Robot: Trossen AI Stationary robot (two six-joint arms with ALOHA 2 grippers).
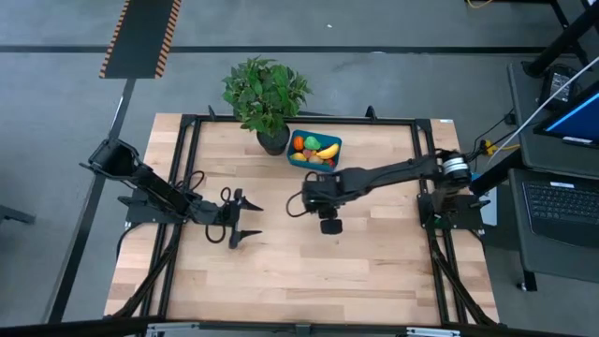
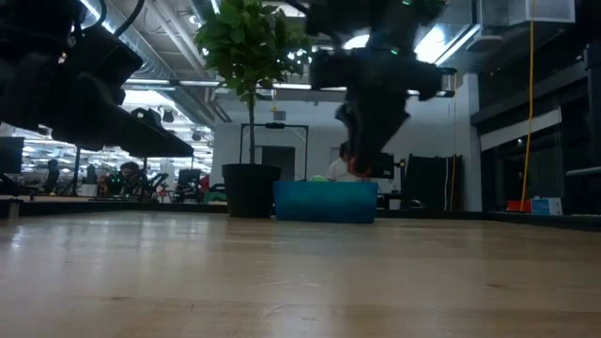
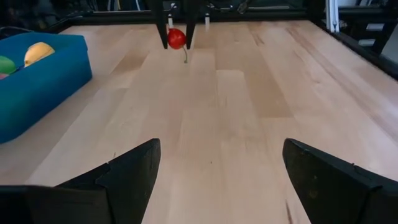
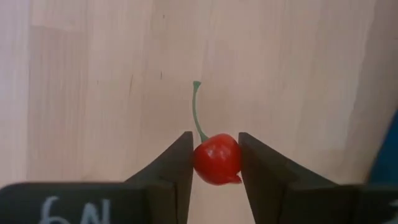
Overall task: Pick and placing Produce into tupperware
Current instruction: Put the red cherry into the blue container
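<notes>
Where pale wood table [image 1: 374, 253] meets workshop: right gripper [image 4: 216, 163] pinching red cherry [image 4: 217, 159], left gripper [image 3: 217, 180] spread.

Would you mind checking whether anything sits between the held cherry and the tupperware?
Nothing visible does. The right gripper holds the cherry over bare wood, and the tupperware lies just beyond; the plant stands beside it, off the path.

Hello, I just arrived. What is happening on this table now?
The right end effector is shut on a small red cherry with a green stem, above the wooden table. The teal tupperware beside the potted plant already holds several produce pieces. The left end effector waits open over the table.
</notes>
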